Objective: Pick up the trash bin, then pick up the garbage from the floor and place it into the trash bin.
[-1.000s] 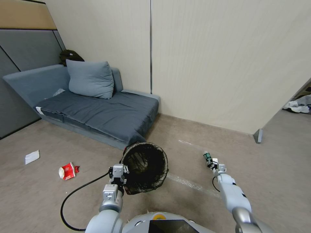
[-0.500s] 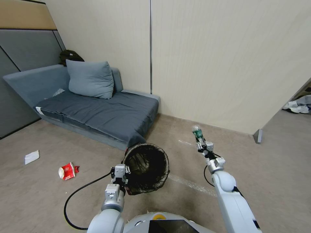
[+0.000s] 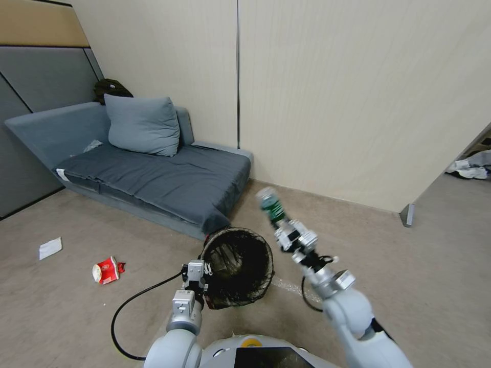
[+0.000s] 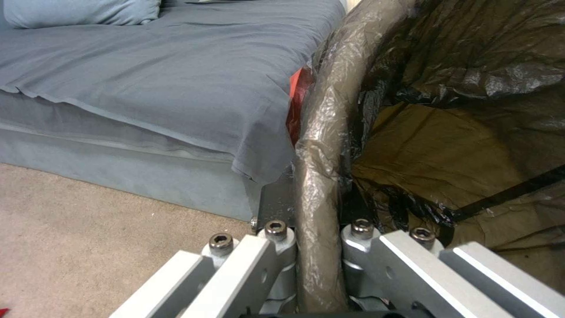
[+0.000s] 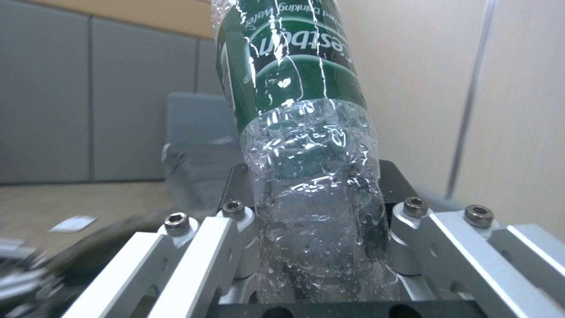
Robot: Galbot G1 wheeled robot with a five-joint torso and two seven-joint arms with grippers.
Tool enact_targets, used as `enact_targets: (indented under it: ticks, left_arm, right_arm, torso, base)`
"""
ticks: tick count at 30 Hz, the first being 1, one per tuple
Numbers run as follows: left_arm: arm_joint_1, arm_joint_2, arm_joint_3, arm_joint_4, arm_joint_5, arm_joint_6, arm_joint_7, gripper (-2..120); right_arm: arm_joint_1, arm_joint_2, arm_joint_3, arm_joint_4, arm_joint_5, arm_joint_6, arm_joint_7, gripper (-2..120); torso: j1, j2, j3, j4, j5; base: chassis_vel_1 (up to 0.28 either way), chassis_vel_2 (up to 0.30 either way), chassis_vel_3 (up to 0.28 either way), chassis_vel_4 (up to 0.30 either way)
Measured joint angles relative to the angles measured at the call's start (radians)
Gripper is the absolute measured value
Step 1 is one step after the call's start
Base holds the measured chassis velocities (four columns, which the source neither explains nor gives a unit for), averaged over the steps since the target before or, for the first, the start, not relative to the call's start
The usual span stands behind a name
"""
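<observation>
Left claw [image 3: 204, 278] grips black-lined trash bin [image 3: 240, 266]; right claw [image 3: 286, 230] holds bottle [image 3: 271, 204]

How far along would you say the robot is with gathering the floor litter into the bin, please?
Done: the left pincer holds the bin off the floor by its rim, its opening tilted toward the robot. In hand: the right pincer grips a clear bottle raised beside and above the bin, not yet inside. Left: a red packet and a white slip lie on the floor near the sofa.
</observation>
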Motion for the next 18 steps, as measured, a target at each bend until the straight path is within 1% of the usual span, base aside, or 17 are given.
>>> enact_targets:
  ticks: [3, 5, 12, 18]
  left_arm:
    - [-0.001, 0.000, 0.000, 0.000, 0.000, 0.000, 0.000, 2]
    - [-0.003, -0.002, 0.002, 0.000, 0.000, 0.000, 0.000, 2]
    - [-0.005, -0.005, 0.007, -0.002, 0.000, 0.000, 0.001, 2]
    - [-0.005, -0.005, 0.011, -0.016, 0.000, 0.000, 0.003, 2]
  right_arm:
    - [-0.001, 0.006, -0.015, -0.017, -0.012, 0.004, 0.000, 25]
    - [-0.001, 0.022, -0.038, -0.058, -0.039, 0.017, -0.001, 25]
    - [-0.003, 0.044, -0.049, -0.129, -0.069, 0.046, -0.007, 25]
    - [0.001, 0.052, -0.049, -0.163, -0.073, 0.055, -0.010, 25]
  torso:
    - [0.000, 0.000, 0.000, 0.0000, 0.0000]
    - [0.000, 0.000, 0.000, 0.0001, 0.0001]
    - [0.000, 0.000, 0.000, 0.0000, -0.0001]
    - [0.000, 0.000, 0.000, 0.0000, 0.0000]
  base:
    - [0.000, 0.000, 0.000, 0.000]
    - [0.000, 0.000, 0.000, 0.000]
    - [0.000, 0.000, 0.000, 0.000]
    - [0.000, 0.000, 0.000, 0.000]
